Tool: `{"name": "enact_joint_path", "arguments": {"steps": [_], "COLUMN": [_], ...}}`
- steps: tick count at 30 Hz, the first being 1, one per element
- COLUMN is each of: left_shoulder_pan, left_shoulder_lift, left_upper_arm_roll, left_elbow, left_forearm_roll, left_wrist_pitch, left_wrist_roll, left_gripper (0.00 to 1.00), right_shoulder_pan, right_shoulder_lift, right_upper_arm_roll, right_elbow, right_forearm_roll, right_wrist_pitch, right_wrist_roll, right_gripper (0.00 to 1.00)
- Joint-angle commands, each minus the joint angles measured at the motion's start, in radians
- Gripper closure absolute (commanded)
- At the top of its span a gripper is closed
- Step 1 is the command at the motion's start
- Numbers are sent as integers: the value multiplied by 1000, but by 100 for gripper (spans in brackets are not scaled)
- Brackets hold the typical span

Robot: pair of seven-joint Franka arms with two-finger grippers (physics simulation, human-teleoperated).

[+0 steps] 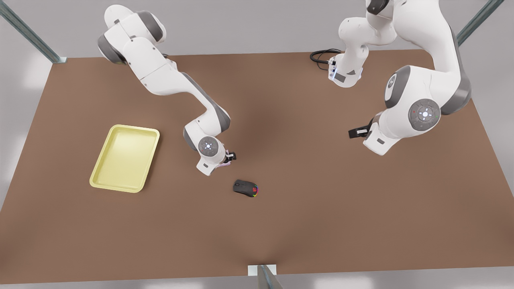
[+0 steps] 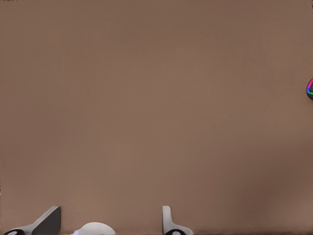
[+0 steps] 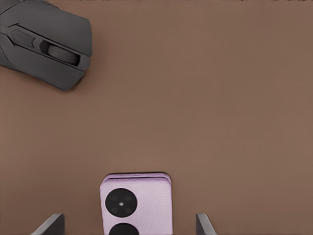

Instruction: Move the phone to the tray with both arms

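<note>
Phone's target, the tray [image 1: 124, 157], sits empty at front view's left. Right gripper [image 1: 229, 157] straddles the phone [image 3: 137, 205], fingers [image 3: 50, 225] apart, unclamped, probably lined up to grasp. Left gripper [image 1: 355, 133] waits far right, spread. Mouse [image 1: 245, 188] nearby.

Big flat brown table [image 1: 305, 208], matte, running nearly edge to edge in the front view. Pale yellow tray [image 1: 125, 158] sitting on it toward the front view's left, turned slightly askew. Black mouse [image 1: 245, 188] with rainbow lights lying near the middle, well apart from the tray. Pink phone [image 3: 136, 204] lying lens-side up, not far from the mouse. Black coiled cable [image 1: 321, 56] resting at the far edge, toward the front view's right.
</note>
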Motion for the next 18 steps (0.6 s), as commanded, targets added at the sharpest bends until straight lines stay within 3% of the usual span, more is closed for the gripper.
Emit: {"name": "enact_joint_path", "arguments": {"steps": [1, 6, 18], "left_shoulder_pan": [0, 0, 0], "left_shoulder_lift": [1, 11, 15], "left_upper_arm_roll": [0, 0, 0], "left_elbow": [0, 0, 1], "left_forearm_roll": [2, 4, 2], "left_wrist_pitch": [-12, -8, -5], "left_wrist_roll": [306, 305, 305], "left_gripper": [0, 0, 0], "right_shoulder_pan": [-4, -19, -6], "right_shoulder_lift": [6, -8, 1], "right_upper_arm_roll": [0, -18, -9], "right_elbow": [-2, -107, -167], "right_forearm_roll": [-2, 8, 5], "right_wrist_pitch": [79, 179, 252], "right_wrist_roll": [-14, -232, -238], "right_gripper": [0, 0, 0]}}
